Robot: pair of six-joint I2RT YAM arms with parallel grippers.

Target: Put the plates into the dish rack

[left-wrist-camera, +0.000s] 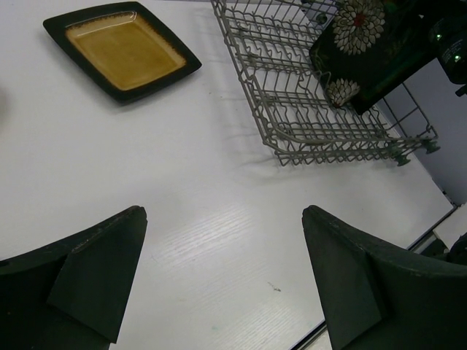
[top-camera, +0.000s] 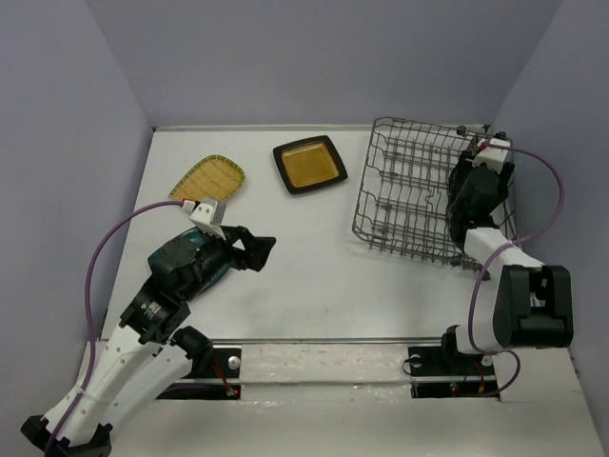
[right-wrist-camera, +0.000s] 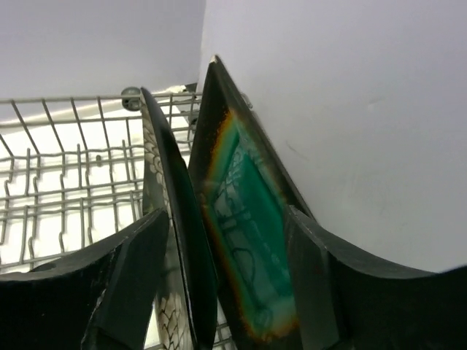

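The grey wire dish rack [top-camera: 409, 190] stands at the right; it also shows in the left wrist view [left-wrist-camera: 292, 109]. In the right wrist view the black floral plate [right-wrist-camera: 164, 219] and the teal plate with brown rim [right-wrist-camera: 252, 211] stand on edge in it, side by side. My right gripper [top-camera: 473, 190] is open above the rack's right end, its jaws [right-wrist-camera: 226, 277] straddling both plates. The amber plate [top-camera: 309, 164] and the yellow-tan gridded plate [top-camera: 207, 179] lie flat on the table. A dark teal plate [top-camera: 211, 273] lies mostly hidden under my left arm. My left gripper [top-camera: 262, 249] is open and empty above bare table [left-wrist-camera: 222, 277].
The rack's left rows of tines [left-wrist-camera: 255, 44] hold nothing. The floral plate [left-wrist-camera: 350, 51] leans at the rack's far end beside the right wall. Grey walls enclose the table on three sides. A metal rail [top-camera: 324, 341] runs along the near edge.
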